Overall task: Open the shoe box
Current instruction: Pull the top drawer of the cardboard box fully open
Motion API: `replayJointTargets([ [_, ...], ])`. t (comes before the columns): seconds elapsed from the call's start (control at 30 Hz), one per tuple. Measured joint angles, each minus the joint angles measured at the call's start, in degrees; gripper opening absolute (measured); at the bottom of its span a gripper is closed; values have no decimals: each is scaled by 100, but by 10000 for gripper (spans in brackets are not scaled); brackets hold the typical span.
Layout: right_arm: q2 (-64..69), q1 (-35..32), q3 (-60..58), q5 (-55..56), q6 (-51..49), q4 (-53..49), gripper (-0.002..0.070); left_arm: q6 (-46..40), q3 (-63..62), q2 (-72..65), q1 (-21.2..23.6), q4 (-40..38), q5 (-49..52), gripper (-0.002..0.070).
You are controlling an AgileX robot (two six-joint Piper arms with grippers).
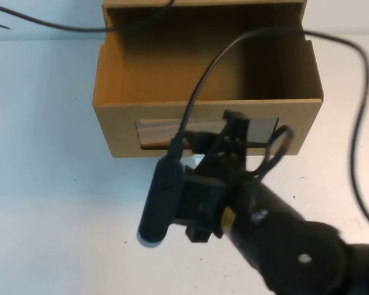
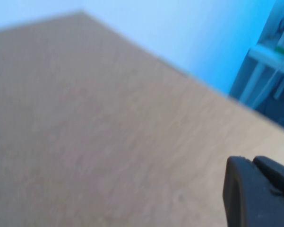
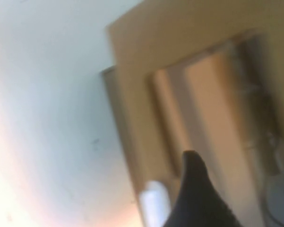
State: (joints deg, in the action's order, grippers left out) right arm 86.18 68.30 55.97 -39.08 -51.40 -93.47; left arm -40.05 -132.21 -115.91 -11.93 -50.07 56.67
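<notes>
White table; right tool agape, empty, at shoe box; left tool (cropped, state unclear) over bare table.

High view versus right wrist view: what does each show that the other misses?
Only the high view: the brown cardboard shoe box with its top open, the black cable over it, and the right arm. Only the right wrist view: the open jaws of the right end effector, close up. Both: the box's front wall with its window cutout, that end effector just before it. Neither shows the left end effector; the left wrist view has it over the tabletop.
</notes>
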Motion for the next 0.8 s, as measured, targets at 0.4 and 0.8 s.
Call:
replayJointTargets([
  [0.4,-1689,381,0,-471,21,518,76,773,0,1896,0,1197,672,-6],
  [0.8,-3105,408,475,-931,3683,4352,-11,1312,372,3943,0,2116,1606,-6],
])
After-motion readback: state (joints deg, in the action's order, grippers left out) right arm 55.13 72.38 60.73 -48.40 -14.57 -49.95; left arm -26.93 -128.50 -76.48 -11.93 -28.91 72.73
